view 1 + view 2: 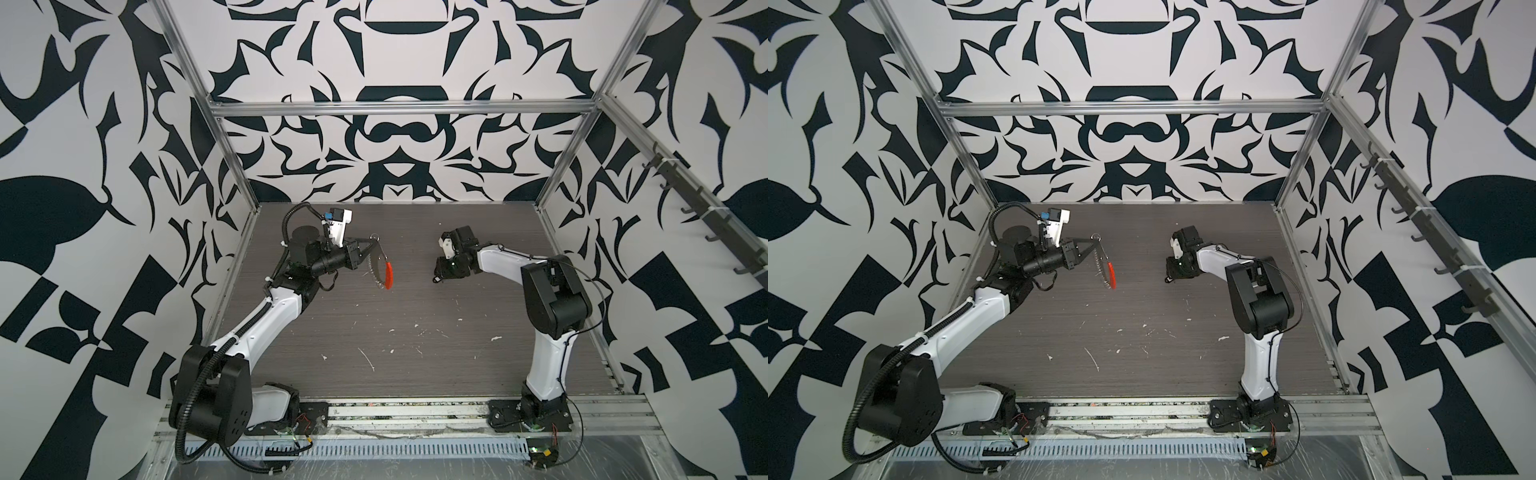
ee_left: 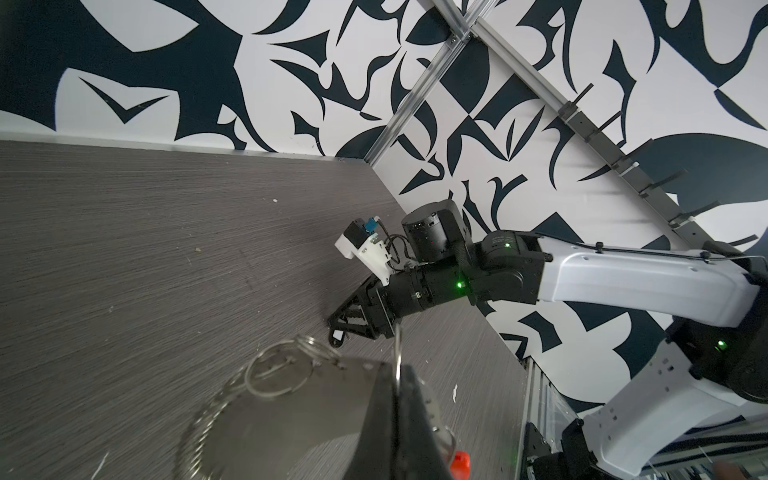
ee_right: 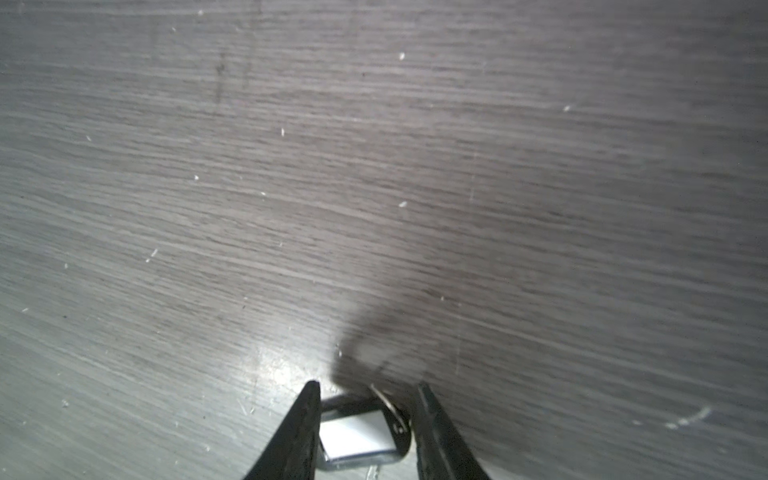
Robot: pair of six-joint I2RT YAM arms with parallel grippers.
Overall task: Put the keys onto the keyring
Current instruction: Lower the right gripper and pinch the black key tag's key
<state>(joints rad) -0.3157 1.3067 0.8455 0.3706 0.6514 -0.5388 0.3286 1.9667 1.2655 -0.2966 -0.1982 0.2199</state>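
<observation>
While the grey wood-grain table (image 1: 415,332) shows plainly in both top views, the small parts I care about do not. My left gripper (image 1: 372,242) is raised over the table's far left part, its jaws pressed together on the top of the keyring (image 1: 373,266). The ring hangs below it edge-on, so I see only a thin toothed line of split rings and the orange-red segment (image 1: 389,276). From the left wrist it is a blur, cut off by the frame and partly hidden behind a dark finger (image 2: 399,415).

My right gripper (image 3: 368,388) points down at the table, well apart from the ring. Its jaws stand parted astride the keys (image 3: 357,434), a black tag lying label-up on the table as far as I can tell. One finger looks to touch it; the other stands clear. The left finger hides the tag's left end, and in both top views I cannot make it out under the gripper.
</observation>
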